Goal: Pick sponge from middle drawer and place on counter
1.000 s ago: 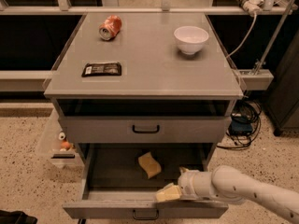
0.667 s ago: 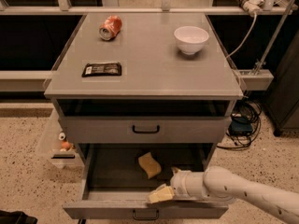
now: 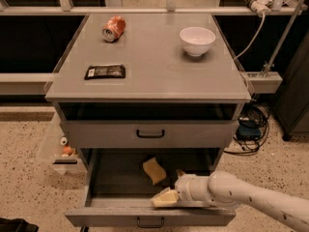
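Middle drawer (image 3: pixel 113 185) pulled open; sponge (image 3: pixel 154 170) lies on its floor about midway between the side walls, tilted, nearer the back. Gripper (image 3: pixel 166 197) is low inside the drawer by the front wall, right of centre, just front-right of the sponge and apparently not touching it (whether it is spread or closed: cannot tell). Counter (image 3: pixel 159 66) holds a can (image 3: pixel 114 28) on its side near the back-left corner, a white bowl (image 3: pixel 197 40) towards the back-right, and a black packet (image 3: pixel 105 71) near the left edge.

Pale-yellow sponge (image 3: pixel 154 170) in the grey drawer (image 3: pixel 113 179); cream gripper (image 3: pixel 165 197) over its front; white bowl (image 3: pixel 197 40), black packet (image 3: pixel 105 71), reddish can (image 3: pixel 113 28).
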Controlling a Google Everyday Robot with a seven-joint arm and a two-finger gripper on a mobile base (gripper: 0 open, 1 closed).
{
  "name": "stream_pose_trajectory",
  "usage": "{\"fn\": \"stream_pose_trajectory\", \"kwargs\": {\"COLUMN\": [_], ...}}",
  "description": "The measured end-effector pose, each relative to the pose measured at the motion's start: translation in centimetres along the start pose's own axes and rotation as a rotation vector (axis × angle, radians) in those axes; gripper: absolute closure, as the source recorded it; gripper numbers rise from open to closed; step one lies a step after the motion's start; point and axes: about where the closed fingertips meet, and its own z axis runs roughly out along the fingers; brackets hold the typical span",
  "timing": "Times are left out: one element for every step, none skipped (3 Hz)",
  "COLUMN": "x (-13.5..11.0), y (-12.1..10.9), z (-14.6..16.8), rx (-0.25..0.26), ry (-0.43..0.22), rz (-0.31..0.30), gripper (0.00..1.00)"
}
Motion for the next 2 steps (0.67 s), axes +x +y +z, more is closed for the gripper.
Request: {"fn": "stream_pose_trajectory", "kwargs": {"x": [-2.2, -2.9], "y": [-1.8, -3.4], "z": [1.9, 5.3], "rx": [0.032, 0.084], "ry": [-0.052, -0.110], "rz": [-0.046, -0.040], "gripper": [0.00, 0.00]}}
